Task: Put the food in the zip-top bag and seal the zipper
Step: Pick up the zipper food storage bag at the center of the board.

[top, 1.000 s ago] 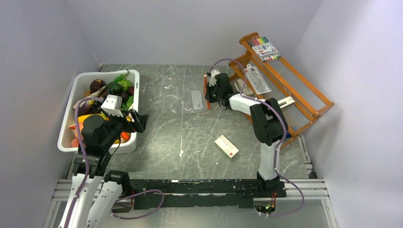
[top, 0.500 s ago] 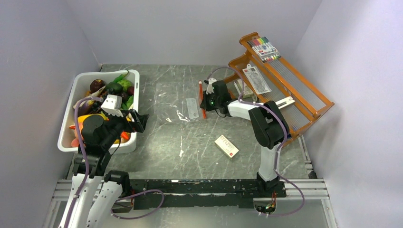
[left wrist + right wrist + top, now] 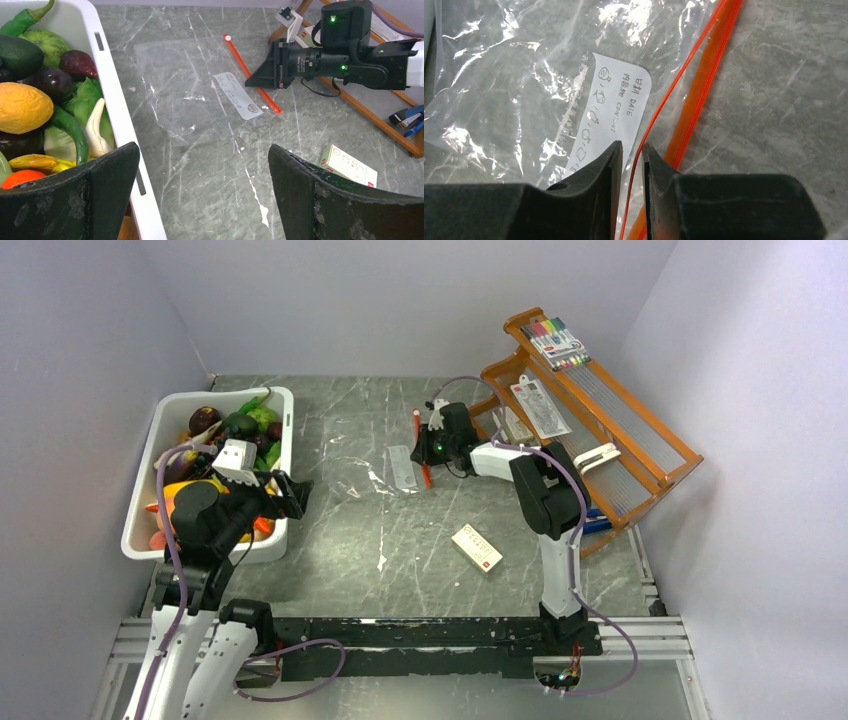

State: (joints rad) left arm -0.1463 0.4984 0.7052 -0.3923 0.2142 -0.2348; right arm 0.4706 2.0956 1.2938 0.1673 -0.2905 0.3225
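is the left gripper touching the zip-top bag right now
Apart. The left wrist view shows the zip-top bag lying flat beyond the open left gripper, with bare table between them.

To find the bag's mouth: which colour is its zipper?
Red-orange zipper, clearest in right wrist view.

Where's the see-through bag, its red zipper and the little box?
zip-top bag [image 3: 185,95]: left wrist view, clear middle.
zipper [image 3: 706,85]: right wrist view, strip's middle.
little box [image 3: 349,165]: left wrist view, top face.

Overhead, we look down across the whole grey stone-patterned table [image 3: 330,540]; our wrist views, lower, nearer, share the clear plastic zip-top bag [image 3: 185,95].
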